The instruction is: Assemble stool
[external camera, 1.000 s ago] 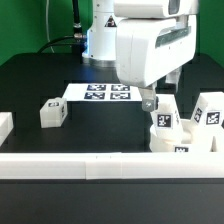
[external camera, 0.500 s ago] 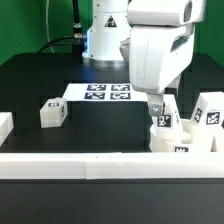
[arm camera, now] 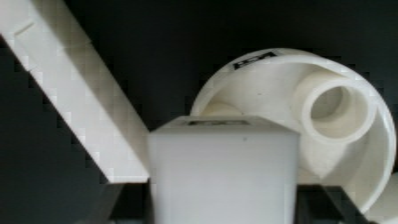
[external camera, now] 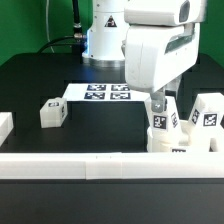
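My gripper [external camera: 160, 104] stands upright over the exterior view's right part of the table, and its jaws are closed on both sides of a white stool leg [external camera: 163, 123] with a square tag. In the wrist view this leg [arm camera: 222, 160] fills the gap between my dark fingers [arm camera: 135, 205]. The round white seat [arm camera: 302, 100] with an open socket lies under the held leg. In the exterior view the seat [external camera: 190, 140] sits low against the front rail. A second leg [external camera: 209, 114] stands at its right. A third leg [external camera: 52, 113] lies apart at the left.
The marker board [external camera: 104, 92] lies at the middle back, in front of the arm's base. A long white rail [external camera: 90, 166] runs along the front edge and also shows in the wrist view [arm camera: 80, 90]. A short rail piece [external camera: 5, 125] sits at the left edge.
My gripper stayed at the exterior view's right, over the tagged leg, then closed its jaws on it. The seat and the right-hand leg shifted slightly.
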You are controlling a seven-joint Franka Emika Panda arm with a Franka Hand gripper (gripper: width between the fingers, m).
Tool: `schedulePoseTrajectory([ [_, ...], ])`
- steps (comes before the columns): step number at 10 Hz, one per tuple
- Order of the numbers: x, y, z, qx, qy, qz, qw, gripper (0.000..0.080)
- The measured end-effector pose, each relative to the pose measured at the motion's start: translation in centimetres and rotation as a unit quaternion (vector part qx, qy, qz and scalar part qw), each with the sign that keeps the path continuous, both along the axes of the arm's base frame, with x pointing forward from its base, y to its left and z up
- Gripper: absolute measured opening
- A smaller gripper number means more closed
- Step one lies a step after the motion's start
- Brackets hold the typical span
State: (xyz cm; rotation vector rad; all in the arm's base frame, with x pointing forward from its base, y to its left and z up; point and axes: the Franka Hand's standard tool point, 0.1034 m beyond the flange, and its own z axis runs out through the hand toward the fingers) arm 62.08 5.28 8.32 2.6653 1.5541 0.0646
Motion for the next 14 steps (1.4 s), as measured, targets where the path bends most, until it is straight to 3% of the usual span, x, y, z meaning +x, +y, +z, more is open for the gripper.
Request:
schedulePoseTrajectory([
  [3,-0.1,0.1,0.0,0.009,-0.003,-0.129,0.992,0.0334],
  [6,-0.2,1.1,-0.1,0.024,-0.006,-0.331,0.943,0.0334],
  [9,-0.1,2.1,-0.1,0.039,-0.014,-0.477,0.878,0.0335],
  [11,-0.1,3.1,-0.1,0.046,-0.015,-0.571,0.819,0.0335],
  [12,-0.1,3.4,-0.1,0.048,-0.015,-0.593,0.803,0.0335],
  [14,0.1,4.8,-0.2,0.064,-0.017,-0.686,0.725,0.0335],
])
